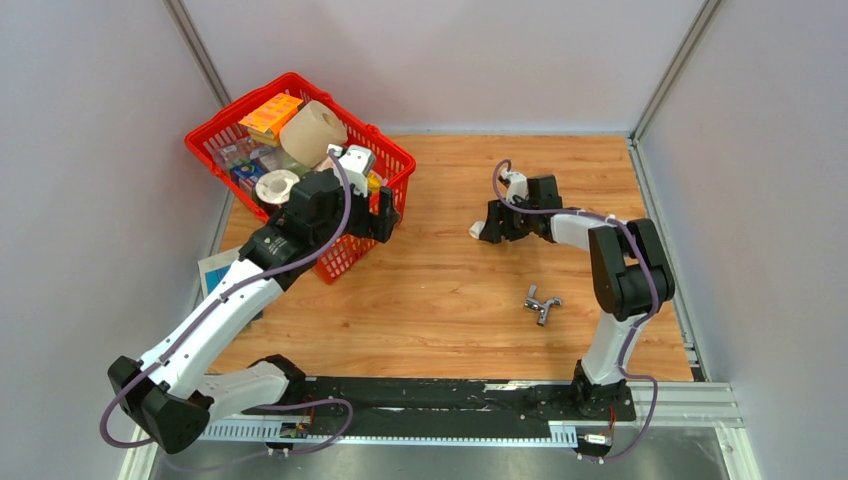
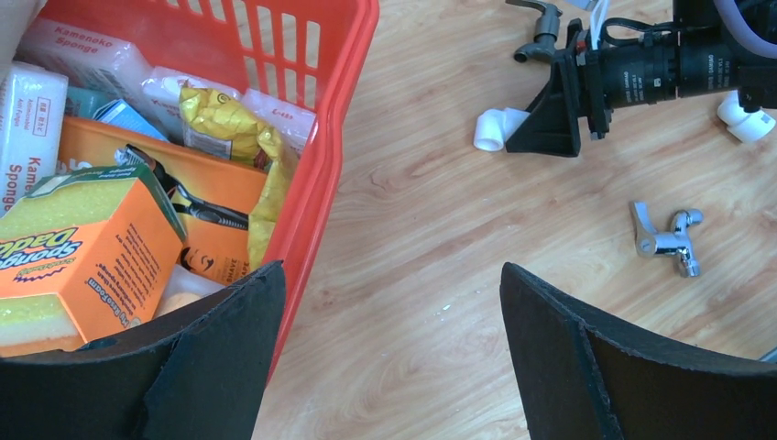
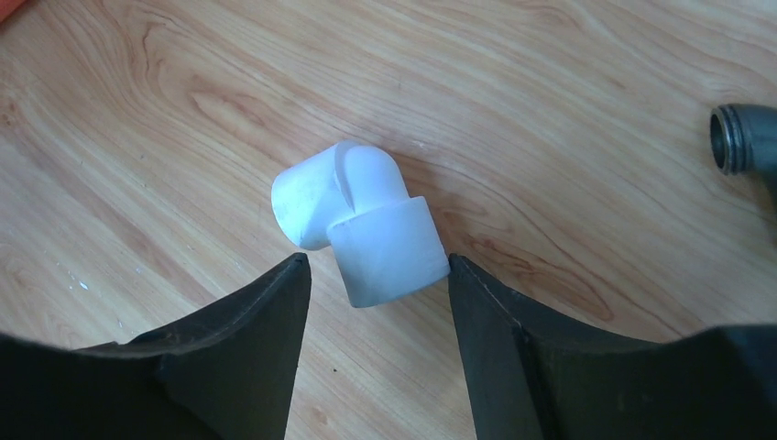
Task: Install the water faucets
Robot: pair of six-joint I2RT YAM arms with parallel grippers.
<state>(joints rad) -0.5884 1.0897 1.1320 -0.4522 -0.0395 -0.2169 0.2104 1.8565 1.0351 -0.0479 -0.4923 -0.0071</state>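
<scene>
The shiny silver water faucet (image 1: 541, 306) (image 2: 669, 240) lies on the wooden table, in front of the right arm. Beyond my right gripper (image 1: 492, 228) (image 3: 377, 261) lies the dark grey water faucet (image 2: 541, 27); only its threaded end (image 3: 742, 137) shows in the right wrist view. The right jaws stand open on either side of a white elbow fitting (image 3: 366, 225) (image 1: 478, 230): the right finger touches its collar, while the left one is a little apart. My left gripper (image 2: 392, 270) (image 1: 385, 210) hangs wide open and holds nothing, over the red basket's near right edge.
The red basket (image 1: 290, 80) (image 2: 311, 183) at the back left holds sponges, boxes, a yellow bag and a paper roll. A second white fitting (image 2: 747, 119) lies to the right of the right gripper. Grey walls close in the back and both sides.
</scene>
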